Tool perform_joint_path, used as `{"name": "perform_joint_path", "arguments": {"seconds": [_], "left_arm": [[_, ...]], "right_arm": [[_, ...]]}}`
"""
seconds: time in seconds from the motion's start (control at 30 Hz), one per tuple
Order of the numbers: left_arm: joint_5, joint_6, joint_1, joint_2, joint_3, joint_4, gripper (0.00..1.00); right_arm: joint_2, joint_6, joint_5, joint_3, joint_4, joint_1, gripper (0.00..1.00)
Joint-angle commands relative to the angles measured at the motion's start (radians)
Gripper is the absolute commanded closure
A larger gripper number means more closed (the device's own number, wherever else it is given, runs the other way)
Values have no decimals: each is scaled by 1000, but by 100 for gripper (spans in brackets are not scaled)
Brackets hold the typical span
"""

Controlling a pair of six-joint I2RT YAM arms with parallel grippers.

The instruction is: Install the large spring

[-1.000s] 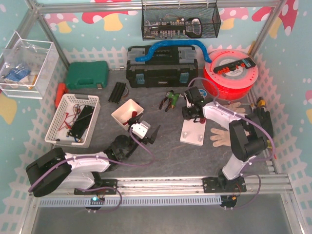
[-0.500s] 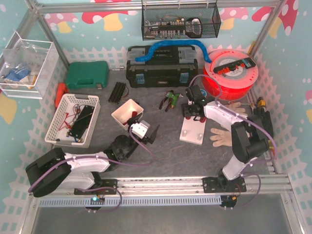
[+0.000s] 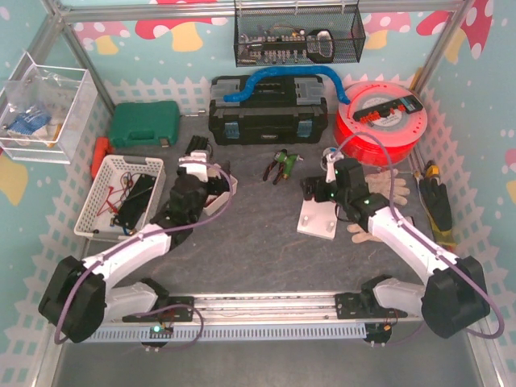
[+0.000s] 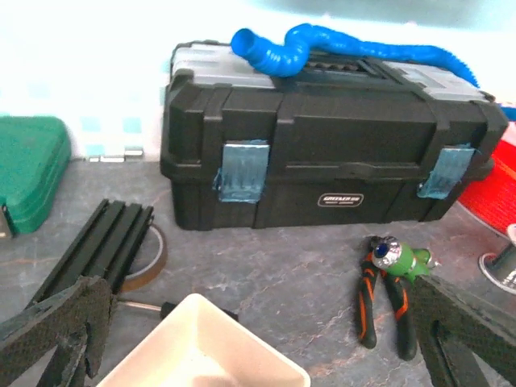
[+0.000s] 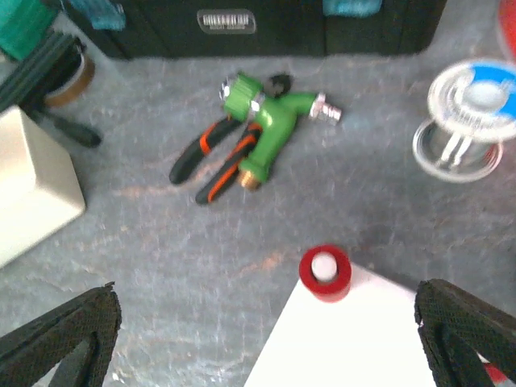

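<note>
**Two-arm bench: both grippers open, red ring seated on plate peg**

Grey stone-pattern table (image 3: 266,250) inside a metal frame, with teal mushroom-print walls behind. At upper centre of the overhead view stands a black toolbox (image 3: 266,113) (image 3: 282,79) with a blue hose lying across its lid. A red spool (image 3: 383,121) is at upper right.

Left gripper (image 4: 258,310): released. Its padded fingers (image 4: 60,326) sit at the two lower corners of the left wrist view, wide apart and grasping nothing. It hangs over the white bin (image 4: 201,347), whose rim fills the bottom centre of that view. Something red is visible in the bin in the overhead view.

Right gripper (image 5: 266,298): also released, fingers spread to the lower corners of the right wrist view and empty. It is above the upper corner of the white plate (image 5: 363,339).

Task item: a red ring (image 5: 325,272) sits around a white peg at that plate corner. Blur prevents confirming coils, so I cannot say for certain that it is the large spring.

Nearby, toward the top of the right wrist view, lie a green nozzle (image 5: 266,113), touching orange-handled pliers (image 5: 214,165), and a clear reel (image 5: 463,121).
</note>
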Motion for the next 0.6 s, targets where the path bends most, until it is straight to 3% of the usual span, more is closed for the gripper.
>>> {"name": "perform_joint_path", "arguments": {"seconds": [0.0,0.17,0.27,0.37,0.43,0.57], "left_arm": [[95,-85,64,26,97,-302,4],[168,-85,137,74,167,-420,18],[161,-81,161,99,205,-484,29],[179,-193,166,126,279,-619,35],[239,-250,190,140,311,-664,39],[213,-248,191,153,399,-769,45]], "right_arm": [[-35,3,-65,-133,174,1,2],[-63,43,-141,-214,335,1,2],[-74,-25,-134,-178,277,1,2],[-128,-58,-54,-158,223,1,2],[-182,-20,-30,-182,233,1,2],[-243,137,-19,-226,230,1,3]]}}
